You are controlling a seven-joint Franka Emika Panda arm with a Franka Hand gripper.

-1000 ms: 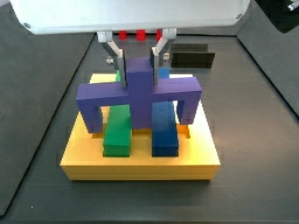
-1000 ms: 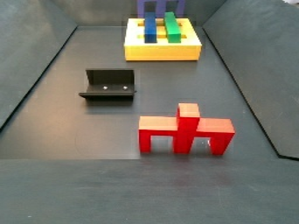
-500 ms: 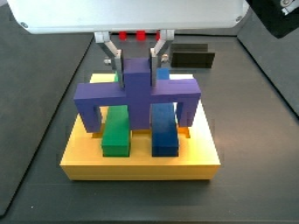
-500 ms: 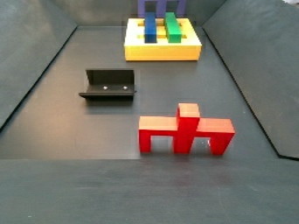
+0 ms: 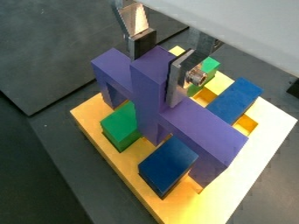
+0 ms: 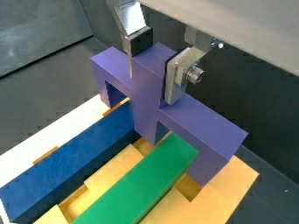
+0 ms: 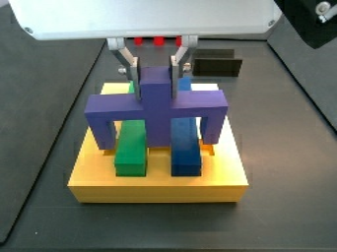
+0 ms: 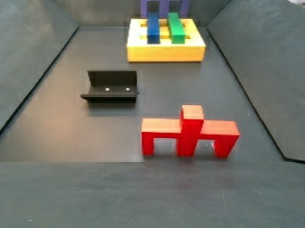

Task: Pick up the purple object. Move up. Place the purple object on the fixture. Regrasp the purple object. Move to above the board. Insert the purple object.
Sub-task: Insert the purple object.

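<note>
Nearest in a side view, a red arch-shaped block with a raised centre post (image 8: 191,134) stands alone on the dark grey bench (image 8: 71,178), and beyond it the fixture (image 8: 111,86) sits empty, so the task appears to be in its final insertion step. Farther back lies the yellow square board (image 7: 158,182), which carries a green rectangular bar (image 7: 132,153) and a blue rectangular bar (image 7: 186,156) lying side by side in its slots. The purple arch-shaped block with a tall centre stem (image 7: 157,108) straddles those two bars, its two outer legs reaching down to the board on either side and its bridge passing over them. The gripper (image 7: 156,66) is directly above the board, and its fingers (image 6: 183,74) are closed on the stem of the purple block, one silver plate on each side, as both wrist views show. The block looks matte, sharp-edged and rigid, with a flat top to the bridge. The risk from here is probably jamming: if the legs are slightly off their slots or the block is tilted in the grip, pressing down could wedge it against the bars or the slot edges. Whether the legs are fully seated cannot be told from these views, and letting go too soon could leave it perched and crooked.
</note>
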